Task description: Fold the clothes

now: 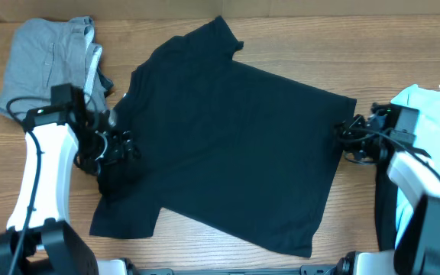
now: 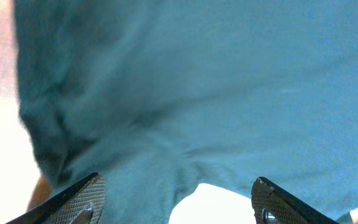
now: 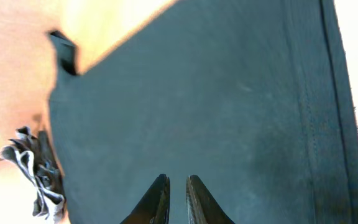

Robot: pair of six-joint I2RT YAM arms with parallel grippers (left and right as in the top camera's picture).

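Note:
The black T-shirt point(image 1: 228, 130) lies spread across the wooden table point(image 1: 319, 46), tilted, with its collar toward the left. My left gripper point(image 1: 121, 147) hovers over the shirt's rumpled left side near the sleeve. In the left wrist view its jaws point(image 2: 179, 180) stand wide apart, and the wrinkled fabric point(image 2: 197, 81) under them is not pinched. My right gripper point(image 1: 347, 131) is at the shirt's right edge. In the right wrist view its fingers point(image 3: 178, 178) are almost together, above the shirt point(image 3: 197, 93), with no cloth pinched between them.
A grey garment point(image 1: 48, 57) is piled at the far left corner, just behind my left arm; the right wrist view shows it as a small bundle point(image 3: 33, 168). A light blue garment point(image 1: 434, 114) lies at the right edge under my right arm.

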